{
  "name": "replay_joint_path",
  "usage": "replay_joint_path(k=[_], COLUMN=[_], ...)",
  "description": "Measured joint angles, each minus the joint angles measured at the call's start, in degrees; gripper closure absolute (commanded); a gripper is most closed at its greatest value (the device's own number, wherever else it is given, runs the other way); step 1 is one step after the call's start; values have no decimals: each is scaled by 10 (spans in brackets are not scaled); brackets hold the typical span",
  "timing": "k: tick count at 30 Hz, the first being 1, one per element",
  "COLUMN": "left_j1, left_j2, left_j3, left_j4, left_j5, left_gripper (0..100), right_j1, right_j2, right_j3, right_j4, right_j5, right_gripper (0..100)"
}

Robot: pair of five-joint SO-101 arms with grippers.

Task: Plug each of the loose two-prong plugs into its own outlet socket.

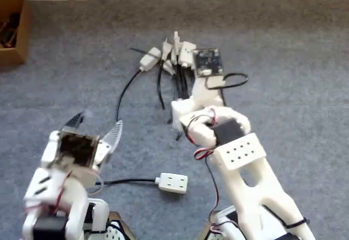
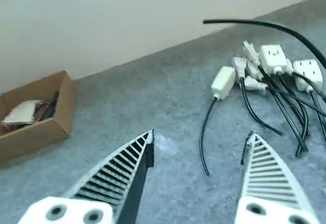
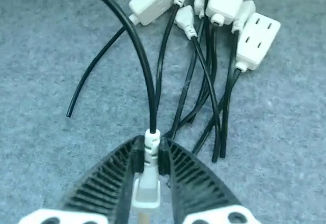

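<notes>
Plug (image 3: 147, 191): white, pinched between the ribbed fingers of the right claw (image 3: 149, 143), jaws narrow around it. Prongs hidden. Its black cord (image 3: 133, 46) leaves past the fingertips and arcs up and away.

Beyond this claw's tips: a heap of white sockets (image 3: 257, 39) and further plugs, black cords tangled among them. The heap is near the claw but not touching it.

Other arm: left claw (image 2: 201, 135) has its jaws wide with nothing between them, held above the floor. The same heap lies ahead of it and off to one side, well apart. A lone socket (image 1: 173, 183) sits behind this claw, between the two arm bases, its cord trailing toward the left arm.

Surface: grey short-pile carpet (image 1: 283, 49), running back to a pale wall (image 2: 102, 20). A cardboard box (image 2: 35, 114) with odd bits inside sits on the carpet close to the wall, well apart from both claws.
</notes>
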Motion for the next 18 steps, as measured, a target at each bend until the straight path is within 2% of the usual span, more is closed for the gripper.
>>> replay_joint_path(k=[7,11,18], left_j1=[91,102,104], left_j2=[-2,-2,-2], left_j3=[105,116,118], left_j4=[-49,-53,-54], left_j5=[0,0,0], left_gripper=[721,714,623], right_j1=[-52,-73,-121], right_j2=[0,0,0], right_j3=[57,57,57], right_j4=[-118,-130,-102], right_j5=[-20,-21,-25], right_gripper=[993,993,993])
